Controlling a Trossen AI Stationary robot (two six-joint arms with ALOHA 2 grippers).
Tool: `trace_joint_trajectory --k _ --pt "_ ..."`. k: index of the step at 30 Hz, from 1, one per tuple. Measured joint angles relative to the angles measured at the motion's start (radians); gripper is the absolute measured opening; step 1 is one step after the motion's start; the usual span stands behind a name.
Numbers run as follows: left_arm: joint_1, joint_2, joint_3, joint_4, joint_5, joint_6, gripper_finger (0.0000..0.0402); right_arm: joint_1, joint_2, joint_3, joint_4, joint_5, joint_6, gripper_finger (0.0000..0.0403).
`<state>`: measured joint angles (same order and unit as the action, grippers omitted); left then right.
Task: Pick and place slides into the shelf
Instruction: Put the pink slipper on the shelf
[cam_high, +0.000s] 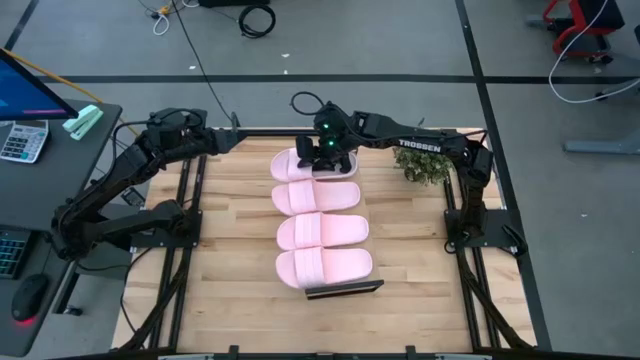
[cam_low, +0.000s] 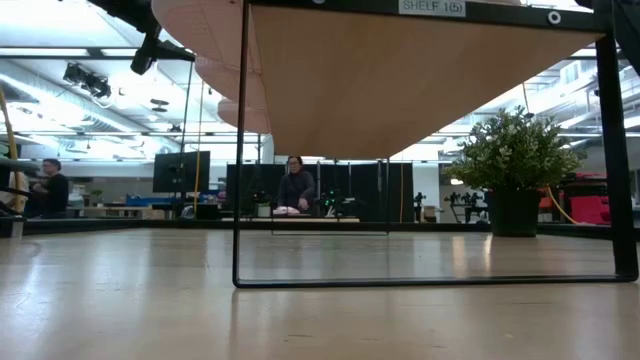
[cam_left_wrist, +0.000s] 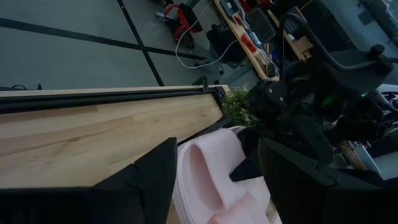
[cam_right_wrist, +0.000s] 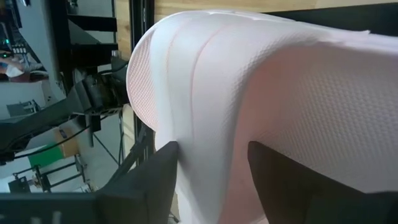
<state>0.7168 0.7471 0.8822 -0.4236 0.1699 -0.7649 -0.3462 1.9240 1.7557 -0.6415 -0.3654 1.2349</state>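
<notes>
Four pale pink slides lie in a row on the shelf (cam_high: 345, 289), soles down. From far to near they are the first slide (cam_high: 290, 166), the second slide (cam_high: 316, 197), the third slide (cam_high: 322, 231) and the fourth slide (cam_high: 323, 267). My right gripper (cam_high: 323, 153) is over the far slide and half open around its strap (cam_right_wrist: 249, 74). My left gripper (cam_high: 233, 138) hovers open by the table's far edge, left of the row. Its wrist view shows the far slide (cam_left_wrist: 208, 174) and the left gripper (cam_left_wrist: 217, 146) with nothing between the fingers. The low view shows the shelf's underside (cam_low: 400, 80). My right gripper has the far slide's wide strap (cam_right_wrist: 208, 134) between its two half-open fingers (cam_right_wrist: 155, 177), coming from above and slanting in from the table's right. The slide lies flat on the shelf's far end, in line with the other three.
A small potted plant (cam_high: 425, 165) stands at the table's far right, also seen in the low view (cam_low: 512, 160). Bare wooden tabletop (cam_high: 230, 260) lies left and right of the shelf. A desk with a calculator (cam_high: 22, 140) is off the left edge. People sit in the room beyond (cam_low: 295, 190).
</notes>
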Motion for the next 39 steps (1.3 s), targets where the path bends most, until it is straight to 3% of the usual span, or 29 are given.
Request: trace_joint_trajectory --k 7,21,28,35,39 --pt "0.000 0.000 0.000 0.000 0.000 0.002 0.0231 0.006 -0.001 0.001 0.002 0.024 0.009 0.0230" --pt "0.000 0.000 0.000 -0.003 0.000 0.002 0.0231 -0.012 -0.073 0.000 -0.040 0.091 -0.019 0.0231" --pt "-0.010 0.001 0.000 -0.007 0.000 -0.025 0.0231 -0.014 -0.127 0.000 -0.170 0.128 -0.100 0.0229" --pt "-0.078 0.065 0.000 0.112 0.022 -0.035 0.0231 -0.023 -0.227 0.000 -0.192 0.196 -0.206 0.0229" --pt "-0.093 0.156 0.000 0.197 0.159 -0.043 0.0231 -0.018 -0.292 0.000 -0.195 0.199 -0.258 0.0222"
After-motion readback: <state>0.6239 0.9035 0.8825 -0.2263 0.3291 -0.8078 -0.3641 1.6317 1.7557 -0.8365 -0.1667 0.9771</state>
